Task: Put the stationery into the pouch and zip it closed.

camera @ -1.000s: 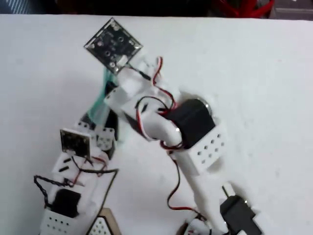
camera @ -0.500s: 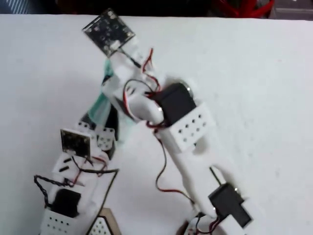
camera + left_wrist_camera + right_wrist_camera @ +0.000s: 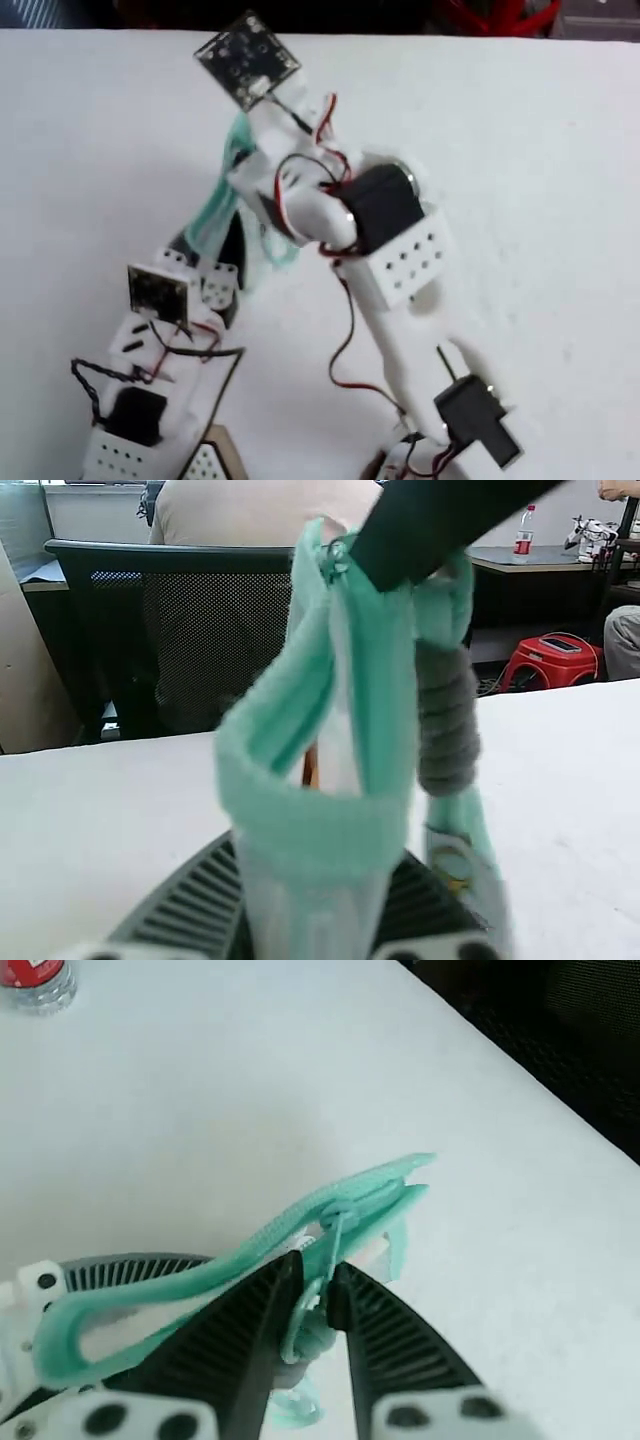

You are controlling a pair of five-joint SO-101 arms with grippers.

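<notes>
One teal pouch [image 3: 205,1270] hangs stretched between two grippers over the counter [image 3: 520,150]. The right gripper [image 3: 312,1270] has its fingers nearly closed, pinching the zip pull [image 3: 335,1225]. The left gripper [image 3: 325,915] seems to have its fingers clamped on the pouch's lower end.

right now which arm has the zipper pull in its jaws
The right arm: its jaws pinch the zipper pull; the left arm only clamps the pouch body.

Blocked left-centre: pouch [image 3: 208,212], left arm [image 3: 140,335]; wide table [image 3: 540,150] room right of right arm [image 3: 405,268].
</notes>
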